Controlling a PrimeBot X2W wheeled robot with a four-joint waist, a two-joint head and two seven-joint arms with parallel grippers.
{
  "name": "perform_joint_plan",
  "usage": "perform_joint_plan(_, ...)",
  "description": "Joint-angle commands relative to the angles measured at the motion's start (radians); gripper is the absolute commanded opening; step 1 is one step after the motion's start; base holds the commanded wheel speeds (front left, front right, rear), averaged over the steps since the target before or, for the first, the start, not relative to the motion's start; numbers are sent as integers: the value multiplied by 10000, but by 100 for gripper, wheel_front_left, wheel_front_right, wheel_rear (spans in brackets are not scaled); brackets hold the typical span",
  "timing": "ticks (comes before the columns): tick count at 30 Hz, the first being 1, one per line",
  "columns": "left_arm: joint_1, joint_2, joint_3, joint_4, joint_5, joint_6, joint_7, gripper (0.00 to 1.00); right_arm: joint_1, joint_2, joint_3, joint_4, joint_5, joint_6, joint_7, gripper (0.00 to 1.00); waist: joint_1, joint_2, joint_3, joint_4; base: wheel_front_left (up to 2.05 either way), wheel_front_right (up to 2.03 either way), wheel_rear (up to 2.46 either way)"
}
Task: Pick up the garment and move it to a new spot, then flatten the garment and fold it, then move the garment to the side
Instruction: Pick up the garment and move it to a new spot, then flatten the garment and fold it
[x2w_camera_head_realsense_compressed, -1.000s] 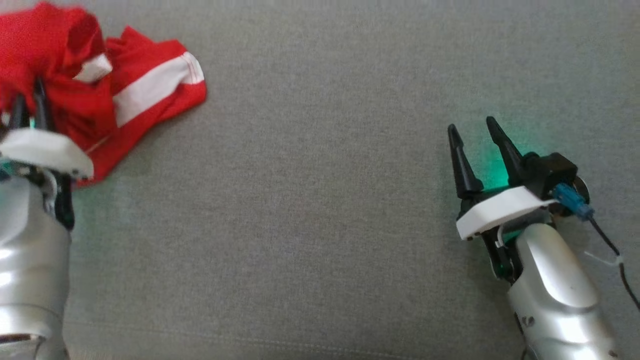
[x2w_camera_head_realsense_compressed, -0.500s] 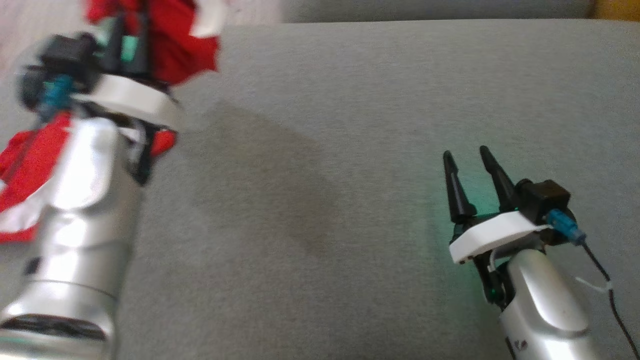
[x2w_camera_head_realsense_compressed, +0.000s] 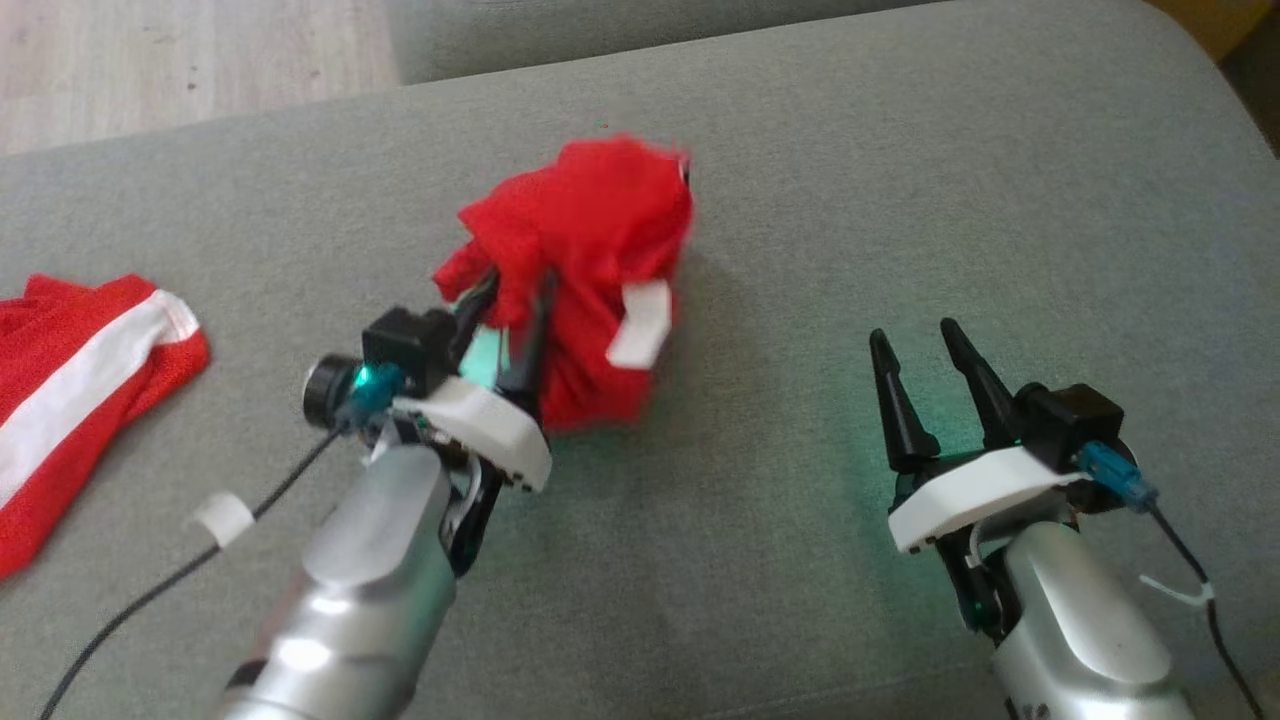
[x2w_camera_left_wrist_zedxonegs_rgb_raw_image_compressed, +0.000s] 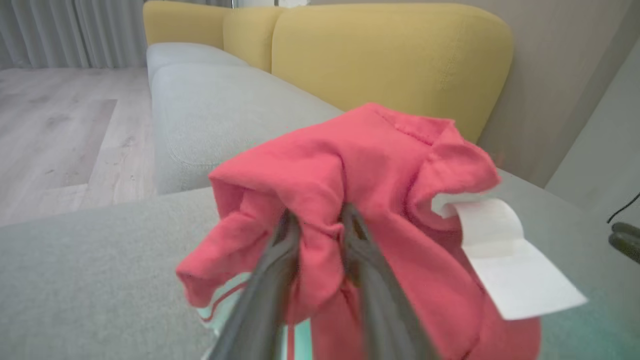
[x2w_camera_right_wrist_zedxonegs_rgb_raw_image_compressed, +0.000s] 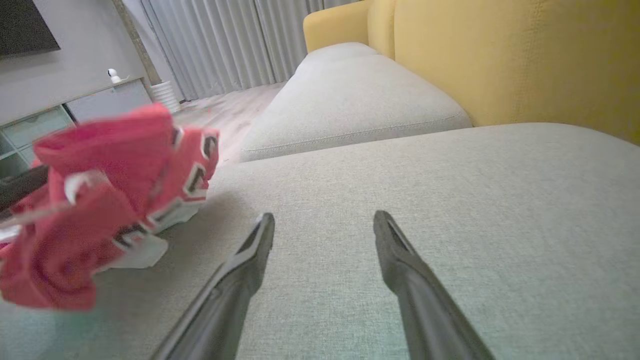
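Head view: the big gray sofa seat (x2w_camera_head_realsense_compressed: 800, 180) has wood floor (x2w_camera_head_realsense_compressed: 190, 50) past its far left corner. A yellow sofa back (x2w_camera_left_wrist_zedxonegs_rgb_raw_image_compressed: 390, 55) stands behind it. The red garment (x2w_camera_head_realsense_compressed: 590, 230) is bunched up over the middle of the seat. Another red cloth (x2w_camera_head_realsense_compressed: 70, 370) with a white stripe lies at the seat's left edge. The left gripper (x2w_camera_head_realsense_compressed: 520, 290) is half open and letting go of the garment. The right gripper (x2w_camera_head_realsense_compressed: 912, 332), near the right edge, is spread apart and holds nothing. A small white tag (x2w_camera_head_realsense_compressed: 640, 325) hangs from the garment.
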Motion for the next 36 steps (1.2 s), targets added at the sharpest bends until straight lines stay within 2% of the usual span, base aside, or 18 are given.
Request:
perform_joint_plan(1,-47,148,273,-181,5,118,-81,100,-169,103,130,-277,68,-7,-109,100,0,0,3,-20,0,0,0)
perform_joint_plan(5,513,212,602,-354,272,479,-81,100,-123,104,36,-315,88,-7,-109,100,0,0,-79,173,0,0,0)
perform_joint_plan(13,3120,862,2542,-2126,948,1391,-81,100,234,104,-103,-483,-271,-7,-109,100,0,0,-653,1017,0,0,0)
perform_joint_plan(18,4663,914,3568,-3244,1559,1436,-81,100,503,104,-127,-389,-187,-7,-109,100,0,0,-1050,1485,0,0,0)
perform_joint_plan(25,6140,429,4565,-4068,2104,1267,-81,100,939,104,-50,-180,66,-7,-109,100,0,0,-1366,1655,0,0,0)
perform_joint_plan(30,6449,213,4792,-4131,2399,1003,-82,100,1017,104,90,181,-32,-7,-109,100,0,0,-1318,1678,0,0,0)
perform_joint_plan(36,6204,119,4665,-4042,2689,733,-82,100,696,104,-137,960,-757,-7,-109,100,0,0,-976,2053,0,0,0)
